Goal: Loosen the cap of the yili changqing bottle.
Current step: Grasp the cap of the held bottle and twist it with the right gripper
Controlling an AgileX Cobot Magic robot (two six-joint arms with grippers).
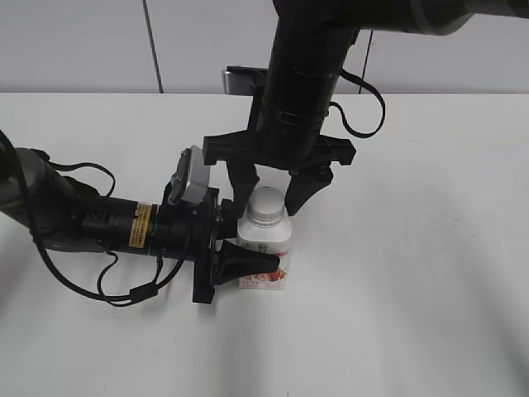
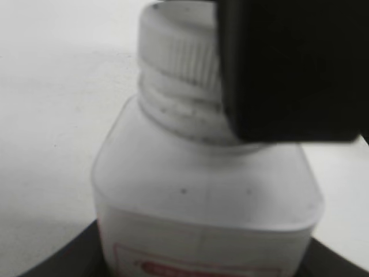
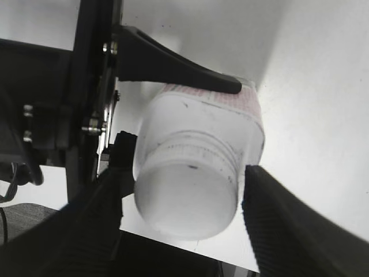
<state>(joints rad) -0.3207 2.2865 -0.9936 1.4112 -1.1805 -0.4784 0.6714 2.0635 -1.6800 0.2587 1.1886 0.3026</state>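
Exterior view: the yili changqing bottle stands upright near the middle of the white surface, its cap on. The left pincer, reaching in from the left edge, is clamped around the bottle's body. The right pincer hangs from above with its jaws wide, one finger on each side of the cap; whether they touch it cannot be told

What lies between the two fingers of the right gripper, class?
The cap of the yili changqing bottle sits between the right gripper's fingers, clearest in the right wrist view. Whether the pads touch it cannot be told.
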